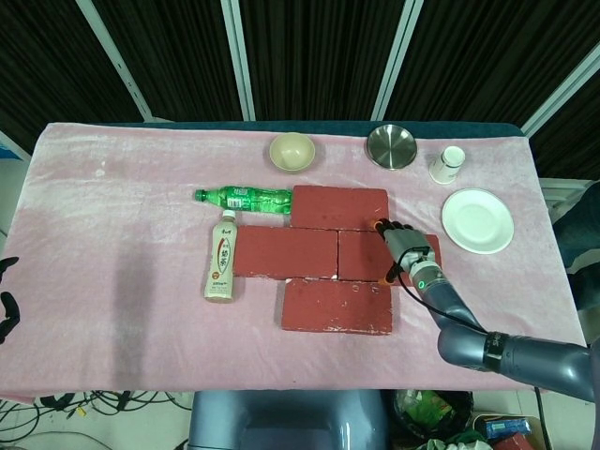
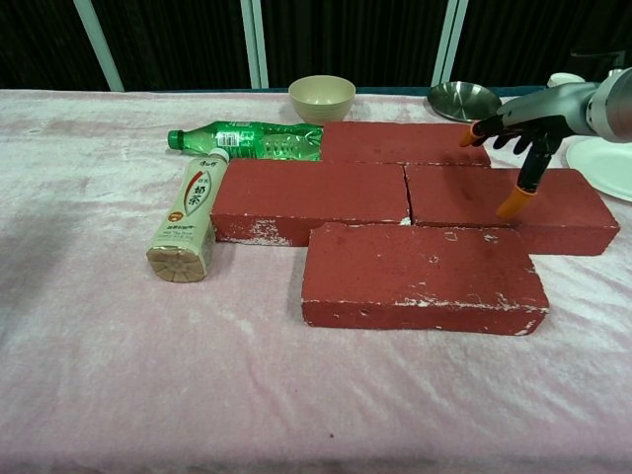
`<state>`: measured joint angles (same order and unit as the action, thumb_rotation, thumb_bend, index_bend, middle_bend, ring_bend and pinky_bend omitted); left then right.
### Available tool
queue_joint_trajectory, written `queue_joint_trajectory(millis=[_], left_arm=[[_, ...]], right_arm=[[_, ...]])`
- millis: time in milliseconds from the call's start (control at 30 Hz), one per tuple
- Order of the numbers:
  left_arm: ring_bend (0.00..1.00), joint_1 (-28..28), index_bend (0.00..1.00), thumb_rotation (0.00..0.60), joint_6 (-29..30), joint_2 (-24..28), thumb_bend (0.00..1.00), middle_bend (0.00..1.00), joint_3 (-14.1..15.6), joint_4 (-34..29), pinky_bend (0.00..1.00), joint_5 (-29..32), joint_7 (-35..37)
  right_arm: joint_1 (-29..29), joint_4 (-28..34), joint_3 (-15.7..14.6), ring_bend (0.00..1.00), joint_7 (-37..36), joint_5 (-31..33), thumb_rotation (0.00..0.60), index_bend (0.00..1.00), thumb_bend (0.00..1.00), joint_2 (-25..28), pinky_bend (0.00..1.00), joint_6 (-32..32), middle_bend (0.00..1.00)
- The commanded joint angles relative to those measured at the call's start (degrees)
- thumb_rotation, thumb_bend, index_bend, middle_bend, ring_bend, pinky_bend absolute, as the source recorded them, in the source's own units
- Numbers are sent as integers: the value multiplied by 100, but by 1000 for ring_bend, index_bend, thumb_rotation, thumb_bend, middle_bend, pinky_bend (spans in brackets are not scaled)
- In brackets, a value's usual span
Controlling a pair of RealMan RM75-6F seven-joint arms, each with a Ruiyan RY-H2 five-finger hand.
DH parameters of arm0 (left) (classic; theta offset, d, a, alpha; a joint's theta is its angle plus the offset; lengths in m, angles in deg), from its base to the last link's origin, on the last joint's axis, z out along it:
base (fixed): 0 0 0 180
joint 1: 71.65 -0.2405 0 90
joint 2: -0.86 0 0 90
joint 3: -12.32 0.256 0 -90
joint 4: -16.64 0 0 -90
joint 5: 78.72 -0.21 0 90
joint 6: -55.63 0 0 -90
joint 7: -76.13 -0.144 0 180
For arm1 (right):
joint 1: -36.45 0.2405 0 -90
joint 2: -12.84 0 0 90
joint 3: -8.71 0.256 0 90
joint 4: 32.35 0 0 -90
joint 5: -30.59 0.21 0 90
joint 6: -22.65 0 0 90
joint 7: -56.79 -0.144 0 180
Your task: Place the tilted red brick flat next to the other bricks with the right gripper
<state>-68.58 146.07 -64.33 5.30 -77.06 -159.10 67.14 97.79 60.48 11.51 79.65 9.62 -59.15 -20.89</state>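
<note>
Red brick [image 2: 494, 202] lay flat on pink cloth [image 1: 122, 244], right end of middle row, touching neighbour brick [image 2: 311, 193] — placing looked done. Right hand [image 2: 513, 128] hovered above brick, fingers spread, holding nothing. Only withdrawal seemed left. Left hand [image 1: 7, 305] idle at table edge — grip unclear.

Four rough red rectangular bricks lie flat on the pink velvety tablecloth [image 2: 89, 375]; the nearest brick [image 2: 423, 277] sits in front, the left middle brick [image 2: 311, 197] and right middle brick [image 2: 509, 205] meet end to end, the far brick [image 2: 400, 143] lies behind them; the right hand [image 2: 515, 138], dark with orange fingertips [image 2: 510, 205], hovers spread over the right middle brick; a green plastic bottle [image 2: 247, 139] and a beige milk-tea bottle [image 2: 191, 219] lie left; a cream ceramic bowl [image 2: 322, 97] and a shiny steel bowl [image 2: 464, 100] stand behind.
</note>
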Motion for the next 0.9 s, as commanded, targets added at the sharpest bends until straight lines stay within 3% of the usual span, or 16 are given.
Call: queue_joint_trajectory(millis=[33, 233, 467, 700, 900], left_arm=[[0, -5, 214, 600, 14, -1, 736, 48, -1, 4, 0, -11, 12], [0, -3, 214, 600, 28, -6, 736, 48, 11, -15, 0, -59, 27], [0, -9, 214, 600, 64, -18, 736, 48, 31, -50, 0, -127, 44], [0, -34, 214, 600, 87, 8, 736, 48, 48, -163, 0, -179, 252], [0, -30, 214, 600, -109, 148, 736, 47, 88, -373, 0, -103, 592]], right_arm=[[-428, 650, 0, 0, -127, -960, 600, 0, 0, 413, 79, -900, 0], [-1741, 1410, -626, 0, -88, -2976, 600, 0, 0, 820, 79, -3255, 0], [-2966, 1132, -1304, 0, -182, -4381, 600, 0, 0, 723, 79, -4800, 0], [-3673, 603, -1529, 0, -519, -5046, 600, 0, 0, 653, 79, -5473, 0], [-4086, 340, -1443, 0, -959, -5244, 600, 0, 0, 879, 79, -5517, 0]])
